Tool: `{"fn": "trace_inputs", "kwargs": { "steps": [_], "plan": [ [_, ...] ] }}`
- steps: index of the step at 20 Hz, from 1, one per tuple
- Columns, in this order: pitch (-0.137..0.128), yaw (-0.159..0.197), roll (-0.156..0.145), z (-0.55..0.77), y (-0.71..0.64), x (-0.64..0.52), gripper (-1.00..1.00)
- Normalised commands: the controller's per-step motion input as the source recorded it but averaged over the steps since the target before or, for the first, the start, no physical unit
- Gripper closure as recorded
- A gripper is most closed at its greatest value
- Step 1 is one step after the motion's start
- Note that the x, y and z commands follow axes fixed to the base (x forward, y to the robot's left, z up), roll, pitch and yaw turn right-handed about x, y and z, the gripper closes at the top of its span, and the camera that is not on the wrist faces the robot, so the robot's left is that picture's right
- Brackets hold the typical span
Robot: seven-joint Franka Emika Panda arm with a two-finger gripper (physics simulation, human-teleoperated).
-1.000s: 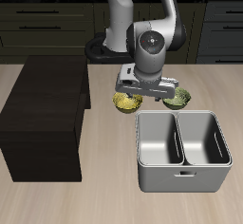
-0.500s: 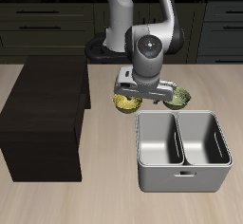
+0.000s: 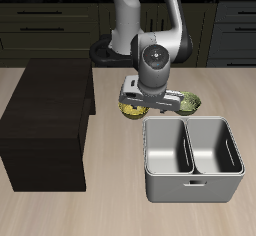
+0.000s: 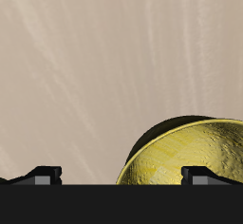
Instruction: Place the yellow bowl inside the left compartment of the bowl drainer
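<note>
The yellow bowl (image 3: 131, 109) sits on the table just behind the bowl drainer (image 3: 192, 185), a grey tub with two deep wells, both holding nothing. My gripper (image 3: 146, 101) hangs over the yellow bowl's edge and covers part of it. In the wrist view the yellow bowl (image 4: 193, 158) lies below one fingertip (image 4: 205, 174), and the gripper (image 4: 123, 177) is open with bare table and part of the bowl's rim between the fingers. Nothing is held.
A greener bowl (image 3: 188, 103) of like size rests beside the yellow one, also behind the tub. A large dark box (image 3: 48, 120) stands on the table close to the yellow bowl's other side.
The gripper has shifted sideways from between the two bowls toward the yellow bowl and dropped slightly. The bowls and tub have not moved.
</note>
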Motion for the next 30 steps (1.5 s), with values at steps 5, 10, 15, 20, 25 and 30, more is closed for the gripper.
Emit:
{"fn": "trace_inputs", "kwargs": {
  "steps": [5,10,15,20,25,30],
  "plan": [
    [0.017,-0.021,0.026,-0.1,0.05,-0.03,-1.0],
    [0.0,-0.022,0.061,-0.1,0.08,-0.07,1.0],
    [-0.006,-0.013,0.013,0.02,0.01,-0.01,1.0],
    [-0.009,-0.005,0.007,0.04,0.0,0.0,1.0],
    [-0.031,0.005,0.015,0.18,0.02,-0.05,1.0],
    [-0.029,0.003,0.024,0.18,0.04,-0.09,1.0]
  ]
}}
